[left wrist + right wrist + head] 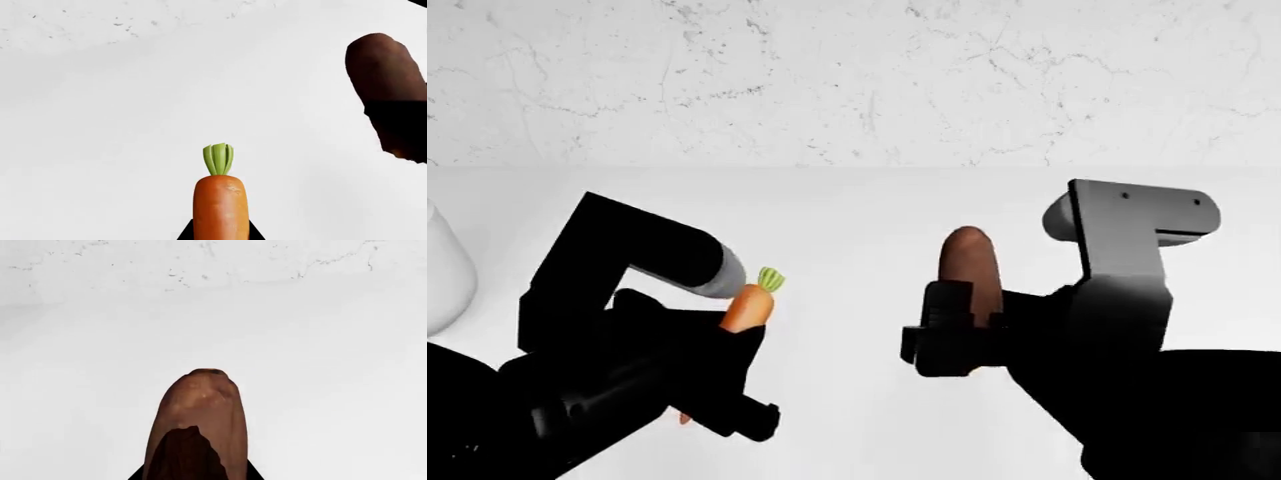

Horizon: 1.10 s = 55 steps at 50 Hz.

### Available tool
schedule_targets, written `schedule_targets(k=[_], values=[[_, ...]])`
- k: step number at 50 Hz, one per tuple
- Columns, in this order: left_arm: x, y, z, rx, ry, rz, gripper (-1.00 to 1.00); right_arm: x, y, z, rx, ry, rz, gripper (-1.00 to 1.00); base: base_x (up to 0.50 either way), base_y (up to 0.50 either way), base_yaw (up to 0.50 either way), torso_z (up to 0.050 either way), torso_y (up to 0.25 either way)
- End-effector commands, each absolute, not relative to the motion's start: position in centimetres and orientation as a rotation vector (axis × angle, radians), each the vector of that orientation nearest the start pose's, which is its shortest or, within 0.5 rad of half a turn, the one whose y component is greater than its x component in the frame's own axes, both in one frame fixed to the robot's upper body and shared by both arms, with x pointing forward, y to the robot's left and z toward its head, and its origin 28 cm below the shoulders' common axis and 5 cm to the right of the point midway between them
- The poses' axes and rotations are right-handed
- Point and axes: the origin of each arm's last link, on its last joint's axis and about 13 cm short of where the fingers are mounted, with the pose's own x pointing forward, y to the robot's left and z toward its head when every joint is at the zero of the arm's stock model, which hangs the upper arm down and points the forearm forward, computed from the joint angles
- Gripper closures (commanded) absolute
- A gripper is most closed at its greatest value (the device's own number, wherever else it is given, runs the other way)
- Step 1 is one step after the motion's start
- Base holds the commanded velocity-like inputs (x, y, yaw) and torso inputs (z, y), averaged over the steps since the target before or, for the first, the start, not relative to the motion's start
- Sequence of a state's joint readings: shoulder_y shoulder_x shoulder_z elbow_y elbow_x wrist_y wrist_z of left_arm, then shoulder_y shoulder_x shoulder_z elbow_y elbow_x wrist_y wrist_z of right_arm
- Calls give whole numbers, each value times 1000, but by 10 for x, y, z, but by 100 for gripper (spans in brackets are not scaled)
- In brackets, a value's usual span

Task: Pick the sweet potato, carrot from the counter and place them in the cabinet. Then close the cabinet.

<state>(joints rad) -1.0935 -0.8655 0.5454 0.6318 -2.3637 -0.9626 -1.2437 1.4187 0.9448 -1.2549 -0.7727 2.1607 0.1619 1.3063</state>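
Beneath both grippers: counter (868,215), plain white worktop, running back to a marbled white wall (854,70); no cabinet in any view.

Right gripper (961,325): dark, jaws pinching the sweet potato (968,262) around its lower part; tuber reddish-brown, blunt, long axis running straight out from the jaws toward the wall, free end foremost and clear of the jaws.

Left gripper (727,350): dark, jaws pressed on the carrot (747,305) around its middle; carrot orange, long axis running out of the jaws, thick end with the green stub (218,159) leading, tilted a little toward the other gripper.

Relation: both vegetables appear lifted off the counter, side by side, apart, not touching.

Risks, as judged: each piece is held with much of its length overhanging, so a quick swing toward the cabinet could pivot or slip it; arms close together, so the overhanging ends could clash, or strike the cabinet frame.
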Motion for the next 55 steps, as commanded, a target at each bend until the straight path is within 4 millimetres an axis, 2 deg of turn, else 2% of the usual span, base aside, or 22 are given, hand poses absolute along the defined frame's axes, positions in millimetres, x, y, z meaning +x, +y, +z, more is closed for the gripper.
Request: schedule_targets(k=[1,7,14,31,34,55], values=[[164,225,297,53,391,-436,100,177,-84,295,71,193,184,100,0,0,0,0,0],[163,225,314,29,270,-422,100,184,-86,298,-49,59,160,100,0,0,0,0,0],[157,225,335,39,156,-398,100,187,-81,297,-102,-9,227,100,0,0,0,0,0],[158,220,365,44,-84,-338,100,191,-73,301,-83,-164,286,100,0,0,0,0,0],[159,218,376,54,-154,-317,100,192,-72,301,-81,-171,291,100,0,0,0,0,0],[162,203,408,34,-339,-314,100,194,-65,307,-51,-247,321,100,0,0,0,0,0]])
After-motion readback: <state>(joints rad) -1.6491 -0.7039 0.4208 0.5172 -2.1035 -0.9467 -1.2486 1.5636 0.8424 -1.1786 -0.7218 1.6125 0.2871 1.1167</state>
